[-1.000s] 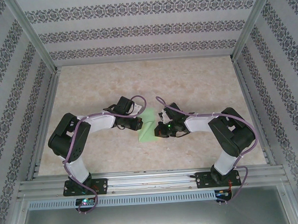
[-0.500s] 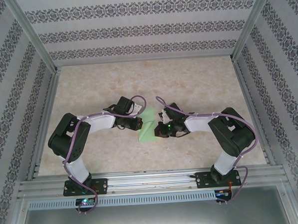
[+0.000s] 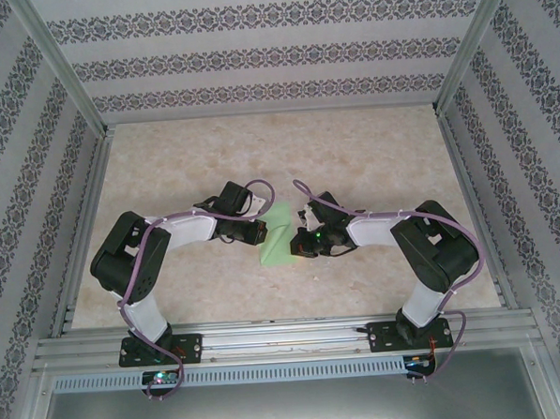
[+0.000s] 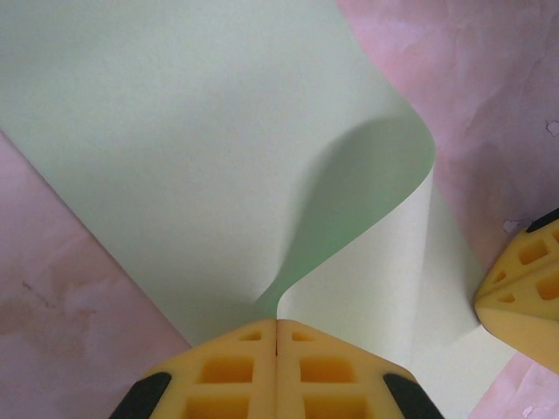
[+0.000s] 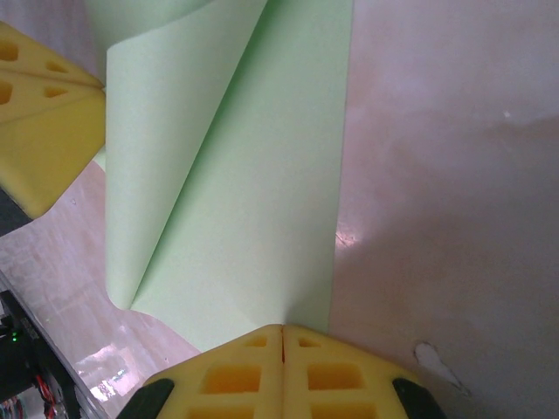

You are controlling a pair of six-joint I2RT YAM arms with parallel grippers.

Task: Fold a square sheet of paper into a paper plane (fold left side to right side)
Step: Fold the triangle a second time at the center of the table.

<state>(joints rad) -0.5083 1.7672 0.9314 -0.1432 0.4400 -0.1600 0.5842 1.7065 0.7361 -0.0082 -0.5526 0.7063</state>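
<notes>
**A:** Mid-table [image 3: 371,158], wedged between both arms: the sheet [image 3: 279,236], long axis running near to far.

**B:** Clamped in the left gripper [image 4: 277,326], pads tight together on the lifted left edge. Curling up and over in a soft loop.

**A:** Nipped at the opposite side by the right gripper [image 5: 283,332], pads closed on the right edge, holding it down.

**B:** Needs carrying rightward then, straight across that axis, toward the right gripper. A left-arm job, surely, with the loose edge already in its grip.

**A:** Looks like mid-fold. No crease pressed yet.
</notes>
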